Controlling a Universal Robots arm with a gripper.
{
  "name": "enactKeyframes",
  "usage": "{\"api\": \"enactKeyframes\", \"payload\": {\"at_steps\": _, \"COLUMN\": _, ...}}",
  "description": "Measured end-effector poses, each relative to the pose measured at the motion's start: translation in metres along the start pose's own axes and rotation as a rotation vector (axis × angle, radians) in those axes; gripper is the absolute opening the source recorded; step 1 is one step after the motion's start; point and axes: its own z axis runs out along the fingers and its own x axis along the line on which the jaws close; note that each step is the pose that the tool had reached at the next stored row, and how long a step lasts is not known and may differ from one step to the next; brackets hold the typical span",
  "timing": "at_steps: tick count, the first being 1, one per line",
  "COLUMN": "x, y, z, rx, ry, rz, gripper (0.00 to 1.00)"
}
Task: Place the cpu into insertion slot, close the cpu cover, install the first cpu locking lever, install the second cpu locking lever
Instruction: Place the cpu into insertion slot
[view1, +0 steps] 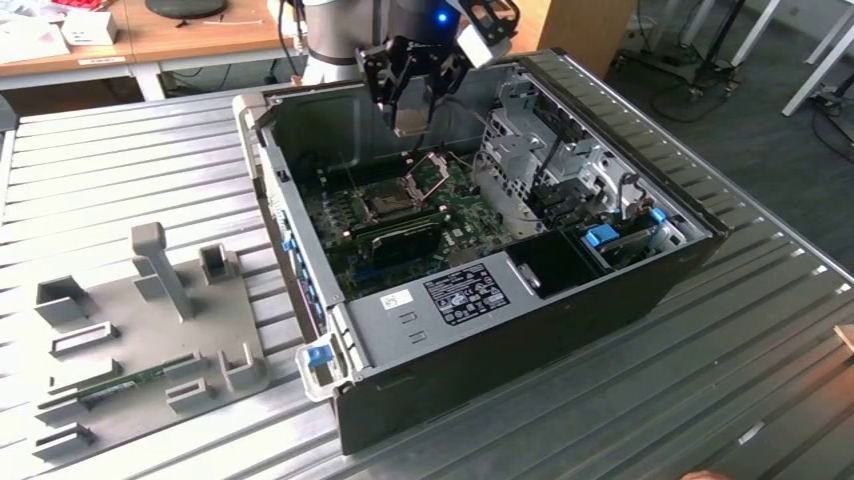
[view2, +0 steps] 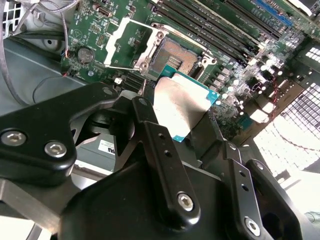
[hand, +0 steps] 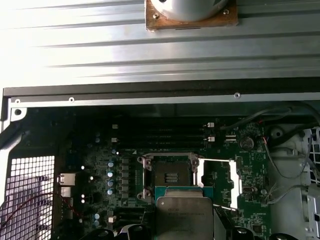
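Silver-topped cpu (view2: 180, 102) is pinched between the black fingers (view2: 148, 127), close to the uncovered insertion slot (view2: 175, 56). The computer case (view1: 534, 330) sits mid-frame on a ribbed metal counter (view1: 120, 170).

The gripper (view2: 177, 117) is black and a bit shiny. It is made of thick flat bars (view2: 162, 160) with rounded ends. Small round silver screws (view2: 185, 201) sit in the bars behind the gripper's tips. Above the gripper the arm (view1: 334, 35) is a fat silver-grey tube, and a little blue light (view1: 438, 17) glows there.
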Motion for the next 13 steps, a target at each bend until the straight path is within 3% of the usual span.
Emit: {"api": "enactKeyframes", "payload": {"at_steps": 13, "x": -0.0002, "y": -0.0012, "z": 0.0129, "rx": 0.0000, "ry": 0.0000, "rz": 0.000, "gripper": 0.54}}
